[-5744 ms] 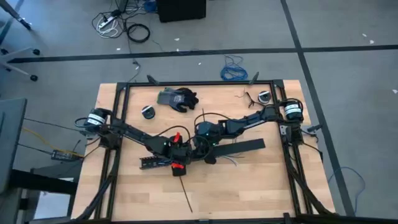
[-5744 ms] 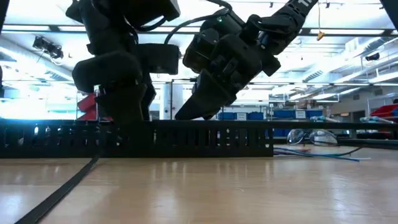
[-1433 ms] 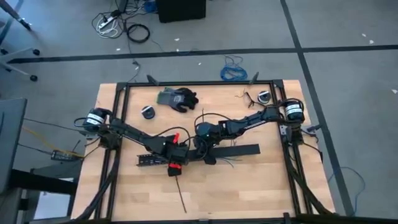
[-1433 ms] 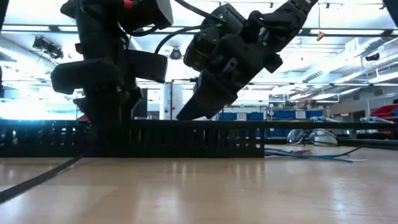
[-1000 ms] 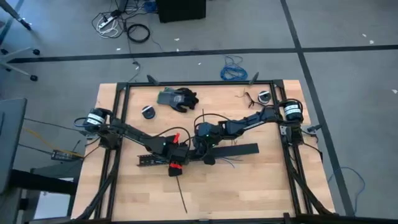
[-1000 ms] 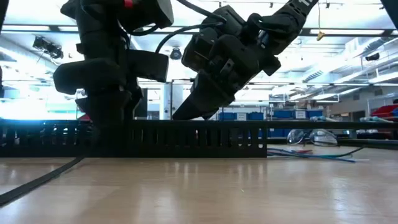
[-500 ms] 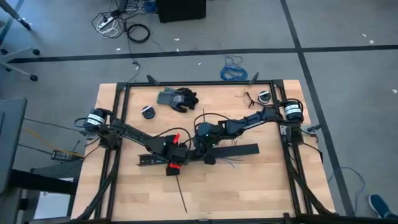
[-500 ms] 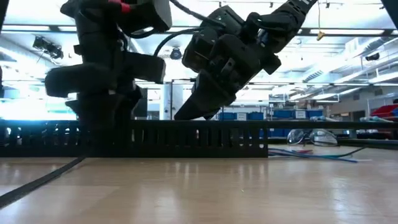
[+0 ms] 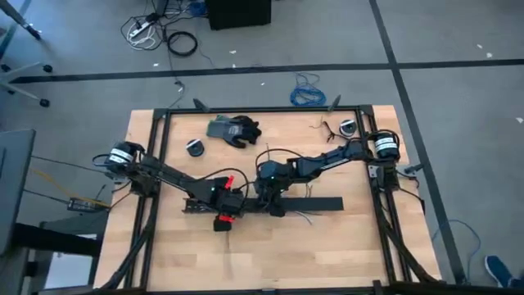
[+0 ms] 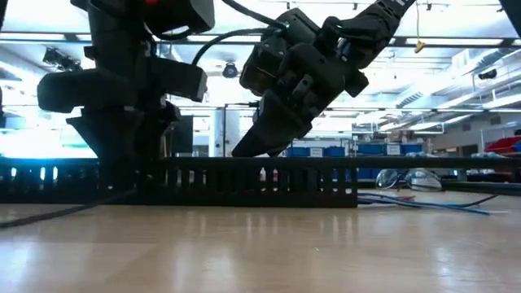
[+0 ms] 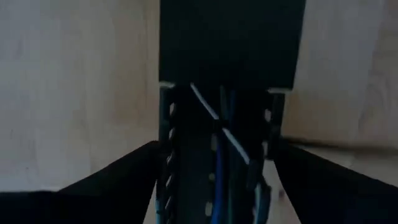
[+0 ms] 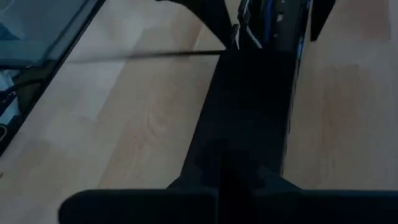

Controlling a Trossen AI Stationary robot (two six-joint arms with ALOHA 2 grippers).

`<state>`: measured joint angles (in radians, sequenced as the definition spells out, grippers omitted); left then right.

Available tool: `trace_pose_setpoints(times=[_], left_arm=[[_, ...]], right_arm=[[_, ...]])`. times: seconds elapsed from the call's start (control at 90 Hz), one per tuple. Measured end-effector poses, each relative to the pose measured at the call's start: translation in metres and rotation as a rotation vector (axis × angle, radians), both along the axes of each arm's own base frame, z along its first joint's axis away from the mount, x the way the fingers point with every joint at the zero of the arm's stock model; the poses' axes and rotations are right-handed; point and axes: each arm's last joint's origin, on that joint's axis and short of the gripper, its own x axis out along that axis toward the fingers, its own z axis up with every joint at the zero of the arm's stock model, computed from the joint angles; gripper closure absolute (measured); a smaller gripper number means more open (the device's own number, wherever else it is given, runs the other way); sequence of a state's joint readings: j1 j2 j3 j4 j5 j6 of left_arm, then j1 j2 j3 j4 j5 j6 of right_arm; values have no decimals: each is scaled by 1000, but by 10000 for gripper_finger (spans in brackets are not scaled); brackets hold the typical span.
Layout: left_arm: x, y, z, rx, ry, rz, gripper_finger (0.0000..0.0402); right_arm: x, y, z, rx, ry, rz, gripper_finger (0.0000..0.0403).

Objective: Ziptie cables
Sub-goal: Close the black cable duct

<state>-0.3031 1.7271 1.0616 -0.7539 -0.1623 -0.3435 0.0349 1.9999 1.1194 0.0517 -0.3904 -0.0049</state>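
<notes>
A long black slotted duct (image 9: 246, 205) lies across the table's middle, and a flat black cover (image 9: 315, 203) lies on its right part. The cables (image 11: 219, 180), blue and white wires, run inside the duct. Their loose ends (image 9: 303, 215) fan out on the wood at the near right. One thin black ziptie (image 12: 143, 56) sticks out just above the table, reaching out from the duct by my left gripper (image 9: 221, 209). That gripper straddles the duct. My right gripper (image 9: 266, 199) is shut, its tips down on the cover. My left gripper comes from above, pointing down, with one finger (image 11: 134, 171) against each slotted side wall (image 11: 165, 155) of the duct, across its length. The duct rests on the table. I cannot tell whether the gripper also touches the ziptie. My right gripper meets the cover's top (image 12: 239, 124) with its shut fingers, slanting down from the table's right. The fingers lie along the cover, which rests on the duct.
A black glove (image 9: 233, 129) and a small tape roll (image 9: 195, 147) lie at the far left, and another roll (image 9: 348, 128) at the far right. Black frame rails (image 9: 160, 164) run along the table's sides. Bare wood lies near the front edge.
My left gripper has gone toward the table's left edge and a little toward the far edge. The duct's left end has shifted with it. The ziptie has swung, and its free end now lies farther toward the table's left.
</notes>
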Motion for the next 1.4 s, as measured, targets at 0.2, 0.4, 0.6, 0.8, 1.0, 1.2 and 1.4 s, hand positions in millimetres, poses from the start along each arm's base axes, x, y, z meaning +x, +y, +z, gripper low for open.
trace_pose_setpoints(times=[0.2, 0.4, 0.6, 0.8, 1.0, 1.2, 1.4], left_arm=[[-3, 1, -6, 1, 3, 1, 123], [-2, 1, -7, -6, -16, 1, 176], [-1, 1, -7, -3, -24, 2, 217], [0, 0, -7, -3, -34, 1, 212], [1, 0, -7, -2, -50, 11, 208], [5, 0, -6, -6, -90, 33, 208], [5, 0, -6, -16, -97, 50, 208]], right_arm=[[0, 0, 0, 5, 2, -1, 403], [0, 1, 1, 11, -8, 6, 403], [1, -1, 1, 22, -19, 9, 403], [3, -5, 0, 33, -54, 19, 403], [5, -6, 19, 9, -169, 25, 403], [-1, -7, 53, -50, -246, -10, 403], [-13, 4, 48, -64, -90, 4, 403]])
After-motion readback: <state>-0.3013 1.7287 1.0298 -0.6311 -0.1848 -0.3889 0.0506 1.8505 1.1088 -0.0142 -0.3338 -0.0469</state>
